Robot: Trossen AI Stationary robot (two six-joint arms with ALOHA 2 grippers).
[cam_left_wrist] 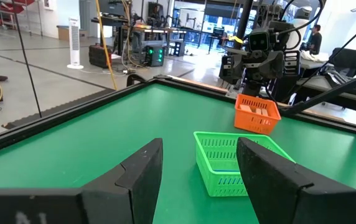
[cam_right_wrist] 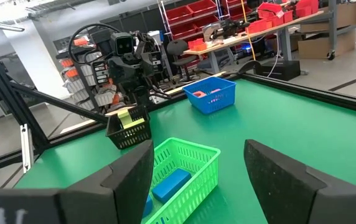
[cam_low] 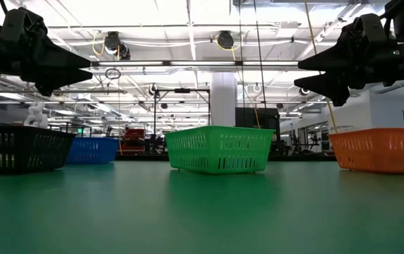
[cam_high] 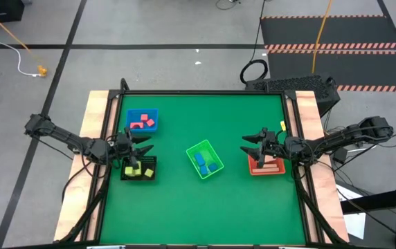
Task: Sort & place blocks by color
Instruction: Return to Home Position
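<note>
Green tabletop [cam_high: 184, 200] bears binned blocks [cam_high: 142, 124]; left jaws, right jaws hang parted.

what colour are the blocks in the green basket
Blue; those blocks show best in the right wrist view.

One camera looks straight down on the whole green bench [cam_high: 184, 207]; another sits level at its surface. Both wrist cameras face inward, sharing the green slotted plastic basket [cam_left_wrist: 218, 168].
</note>
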